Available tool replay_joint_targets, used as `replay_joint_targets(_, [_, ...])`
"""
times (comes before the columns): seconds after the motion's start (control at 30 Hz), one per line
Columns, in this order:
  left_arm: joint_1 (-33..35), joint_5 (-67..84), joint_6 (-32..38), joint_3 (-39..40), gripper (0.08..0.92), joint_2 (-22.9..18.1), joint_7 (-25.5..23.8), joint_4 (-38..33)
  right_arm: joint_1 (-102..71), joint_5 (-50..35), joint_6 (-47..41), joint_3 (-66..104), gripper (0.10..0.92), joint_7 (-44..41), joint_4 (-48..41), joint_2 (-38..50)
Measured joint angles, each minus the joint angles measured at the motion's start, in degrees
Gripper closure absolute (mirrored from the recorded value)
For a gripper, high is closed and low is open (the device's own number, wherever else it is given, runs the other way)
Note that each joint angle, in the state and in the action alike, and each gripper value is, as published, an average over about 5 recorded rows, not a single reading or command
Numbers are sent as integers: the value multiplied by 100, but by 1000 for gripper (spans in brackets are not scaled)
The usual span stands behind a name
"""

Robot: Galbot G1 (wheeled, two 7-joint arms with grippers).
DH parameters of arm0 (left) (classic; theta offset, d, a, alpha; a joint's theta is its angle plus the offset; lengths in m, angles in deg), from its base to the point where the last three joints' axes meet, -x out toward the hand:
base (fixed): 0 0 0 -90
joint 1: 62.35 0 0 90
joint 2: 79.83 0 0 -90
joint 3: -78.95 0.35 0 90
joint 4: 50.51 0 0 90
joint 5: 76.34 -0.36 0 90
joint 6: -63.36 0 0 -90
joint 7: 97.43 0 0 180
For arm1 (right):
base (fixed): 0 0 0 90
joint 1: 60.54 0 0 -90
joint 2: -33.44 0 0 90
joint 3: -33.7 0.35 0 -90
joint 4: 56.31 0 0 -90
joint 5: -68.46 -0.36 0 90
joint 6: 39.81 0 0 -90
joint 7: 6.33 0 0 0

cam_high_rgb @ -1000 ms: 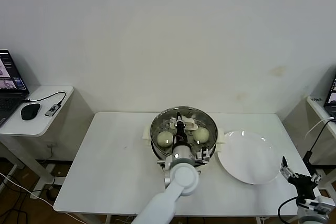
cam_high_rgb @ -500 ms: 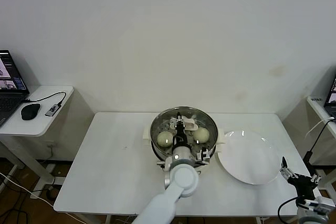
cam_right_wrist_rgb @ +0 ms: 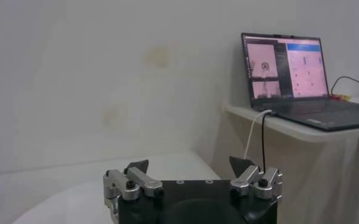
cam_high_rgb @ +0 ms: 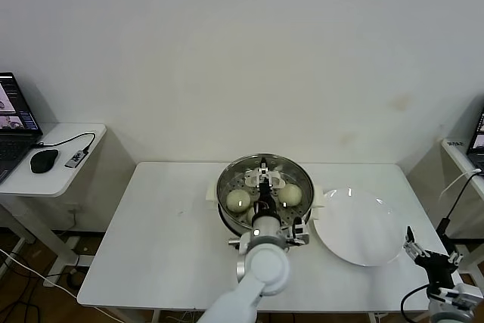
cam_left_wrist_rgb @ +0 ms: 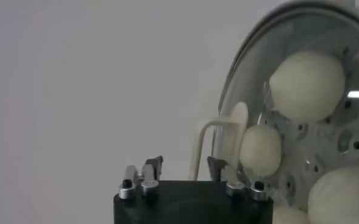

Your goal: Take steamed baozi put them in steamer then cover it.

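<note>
Clear glass cover (cam_high_rgb: 264, 184) seated on shiny steel steamer (cam_high_rgb: 224, 209); cream-white baozi (cam_high_rgb: 238, 200) inside.
My left gripper (cam_high_rgb: 265, 179) jaws apart astride cream handle (cam_left_wrist_rgb: 219, 146): careless lift could snag it, unseating cover. Right gripper (cam_high_rgb: 429, 256) open, parked.

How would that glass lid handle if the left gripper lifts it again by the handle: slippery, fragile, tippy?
The cover looks like clear glass with a metal rim, so probably fragile if dropped. Its narrow cream handle sits between the open left gripper, likely a secure central grip. Being wide, it might tilt if lifted off-centre from the steamer.
</note>
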Motion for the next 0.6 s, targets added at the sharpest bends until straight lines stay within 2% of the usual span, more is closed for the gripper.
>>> replay_joint_targets(0.13, [81,36,0,-29,184,0,-108,-180,-1,0,2,1,203,0,-3,2])
replay_joint_targets(0.6, [441,190,-1,-207,177,201,-228,-830,4,-26,32,3,203,-7,-25,52])
